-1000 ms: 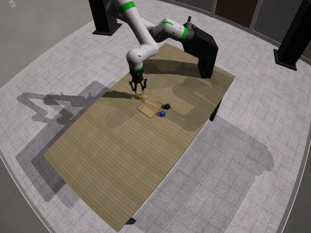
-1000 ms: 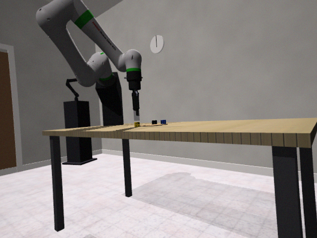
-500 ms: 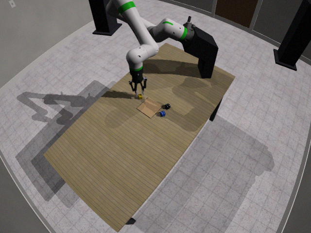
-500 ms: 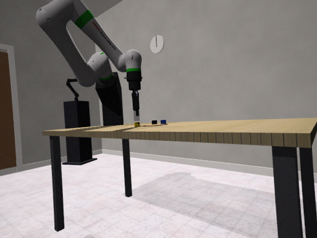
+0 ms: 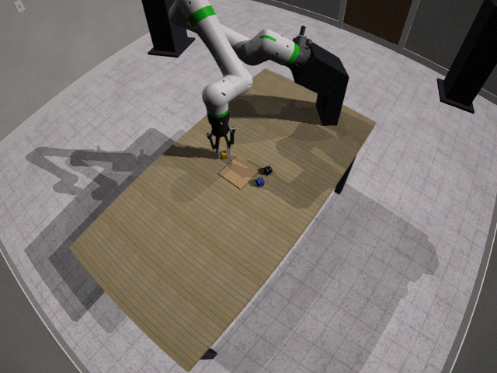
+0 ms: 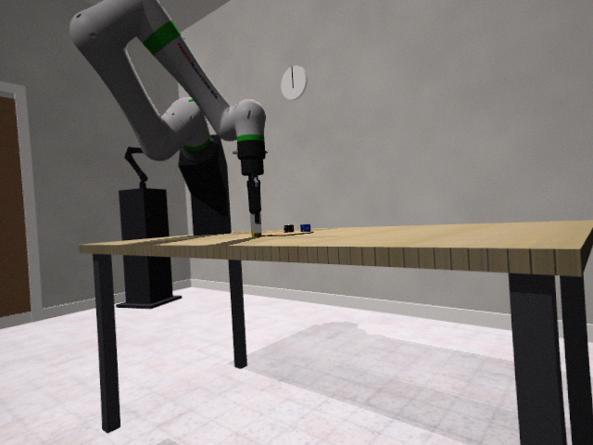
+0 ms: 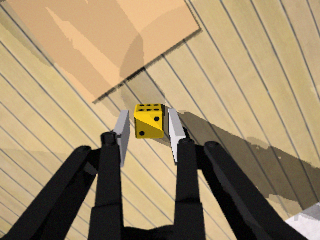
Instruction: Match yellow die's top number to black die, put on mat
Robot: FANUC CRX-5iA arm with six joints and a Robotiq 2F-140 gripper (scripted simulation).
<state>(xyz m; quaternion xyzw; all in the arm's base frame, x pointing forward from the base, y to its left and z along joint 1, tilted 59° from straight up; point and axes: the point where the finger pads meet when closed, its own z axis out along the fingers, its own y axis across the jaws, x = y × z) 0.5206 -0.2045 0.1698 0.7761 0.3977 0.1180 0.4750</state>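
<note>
The gripper (image 7: 148, 131) is straddling the yellow die (image 7: 149, 120) on the bench (image 5: 168, 249) – fingers partly open, gripping nothing – just beside the mat (image 7: 107, 37).

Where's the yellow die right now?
In the wrist view the yellow die sits on the table between the open gripper's fingers, just off the mat's near corner, not on it.

Your arm reaches down vertically; your gripper (image 7: 148, 131) stands partly open, fingers apart, clamping nothing.
</note>
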